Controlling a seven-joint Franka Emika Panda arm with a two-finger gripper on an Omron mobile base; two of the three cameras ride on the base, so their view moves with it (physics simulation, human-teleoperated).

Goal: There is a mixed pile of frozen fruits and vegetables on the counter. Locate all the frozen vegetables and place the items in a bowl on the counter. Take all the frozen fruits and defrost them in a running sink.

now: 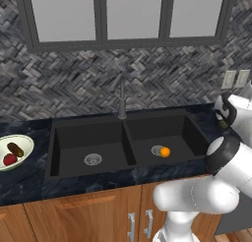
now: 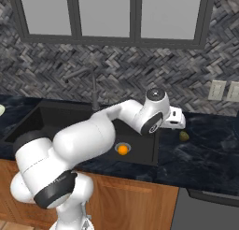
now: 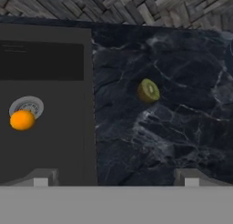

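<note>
The pale bowl (image 1: pixel 27 141) sits on the counter (image 2: pixel 205 149) left of the black double sink (image 1: pixel 93 133). In it lie a red round item (image 1: pixel 10 160) and a dark brown oblong one (image 1: pixel 15 149). An orange ball (image 1: pixel 165 151) (image 3: pixel 22 120) rests beside the right basin's drain (image 3: pixel 27 105). A yellowish-olive lump (image 3: pixel 148 91) (image 2: pixel 184 136) lies on the counter right of the sink. My gripper (image 3: pixel 116 178) (image 2: pixel 177 123) hovers open and empty above the sink's right edge, short of the lump.
The tall dark faucet (image 1: pixel 121 96) stands behind the divider between the basins. Wall outlets (image 2: pixel 217 89) are on the herringbone backsplash at the right. Wooden cabinets (image 1: pixel 98 211) run under the counter. Bare counter stretches right of the lump.
</note>
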